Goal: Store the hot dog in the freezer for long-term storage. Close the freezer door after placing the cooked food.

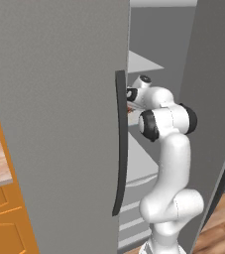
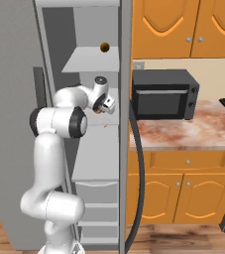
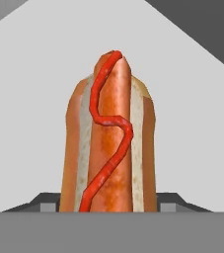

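The hot dog, a reddish-brown sausage with a red ketchup line in a tan bun, stands between my fingertips in the hand view. My gripper is shut on it. The arm reaches into the open freezer, and the gripper holds the hot dog just above a pale grey middle shelf. From the left base view, the gripper is partly hidden behind the wider door's edge. The freezer door stands open, seen edge-on, with its dark handle curving down.
A small round olive-yellow item lies on the upper freezer shelf. Drawers sit below the shelves. The wider grey fridge door is closed at the left. A black microwave stands on the counter right of the open door.
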{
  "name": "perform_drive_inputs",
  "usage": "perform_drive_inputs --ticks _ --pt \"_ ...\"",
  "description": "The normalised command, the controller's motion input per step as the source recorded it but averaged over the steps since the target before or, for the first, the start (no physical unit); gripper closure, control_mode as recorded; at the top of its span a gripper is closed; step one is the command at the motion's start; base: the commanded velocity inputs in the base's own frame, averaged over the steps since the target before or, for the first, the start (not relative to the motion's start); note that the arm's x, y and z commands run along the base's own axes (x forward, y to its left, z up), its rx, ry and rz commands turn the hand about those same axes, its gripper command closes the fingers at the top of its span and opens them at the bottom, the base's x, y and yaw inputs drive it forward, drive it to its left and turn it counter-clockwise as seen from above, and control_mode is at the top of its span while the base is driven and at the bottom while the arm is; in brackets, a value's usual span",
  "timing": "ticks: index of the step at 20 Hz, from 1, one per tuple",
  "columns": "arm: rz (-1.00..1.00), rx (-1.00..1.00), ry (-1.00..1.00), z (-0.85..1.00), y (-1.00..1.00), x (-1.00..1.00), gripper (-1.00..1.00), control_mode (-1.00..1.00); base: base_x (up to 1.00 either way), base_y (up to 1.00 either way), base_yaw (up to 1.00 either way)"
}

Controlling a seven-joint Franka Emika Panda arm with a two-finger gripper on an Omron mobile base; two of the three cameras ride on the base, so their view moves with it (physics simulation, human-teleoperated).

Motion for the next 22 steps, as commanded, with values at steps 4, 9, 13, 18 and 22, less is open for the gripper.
perform_drive_inputs --ticks 4,9,13,18,22 --pt "0.00 0.00 0.00 -0.25 0.00 0.22 1.00 -1.00 0.00 0.00 0.00" --pt "0.00 0.00 0.00 -0.14 0.00 0.02 -1.00 -1.00 0.00 0.00 0.00" --pt "0.00 0.00 0.00 -0.12 0.04 0.00 -1.00 -1.00 0.00 0.00 0.00" --pt "0.00 0.00 -0.04 -0.06 0.03 0.00 -1.00 -1.00 0.00 0.00 0.00" --pt "0.00 0.00 -0.04 -0.01 0.00 0.00 -1.00 -1.00 0.00 0.00 0.00"
